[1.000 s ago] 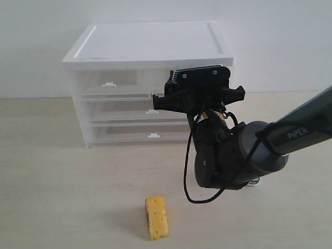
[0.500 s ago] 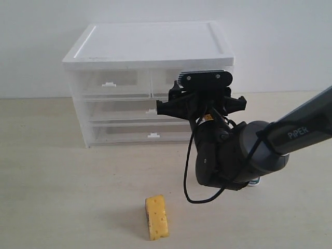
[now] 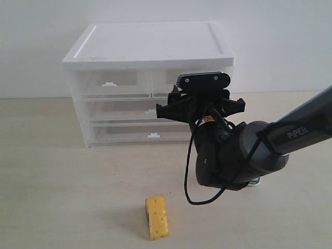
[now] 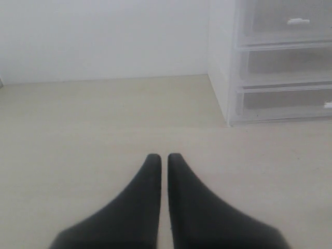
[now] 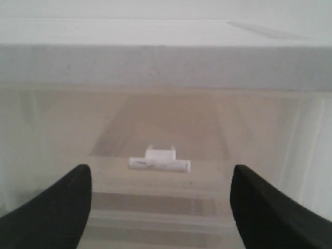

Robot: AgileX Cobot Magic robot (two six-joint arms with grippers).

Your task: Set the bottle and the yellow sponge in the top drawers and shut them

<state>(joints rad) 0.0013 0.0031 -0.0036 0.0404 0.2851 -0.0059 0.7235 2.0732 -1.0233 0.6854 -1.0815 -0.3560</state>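
1. Plainly, the right gripper stands wide open and squarely faces the tab handle of the right top drawer. That drawer looks shut, so the gripper is probably lined up to pull it.
2. The left gripper is pinched shut and empty, well above the table in front and to the left of the cabinet, seemingly parked clear.
3. The yellow sponge lies on the table, well apart from the cabinet.
4. The bottle is mostly hidden behind the right arm; only a teal sliver shows.

"PiPER" on the right arm
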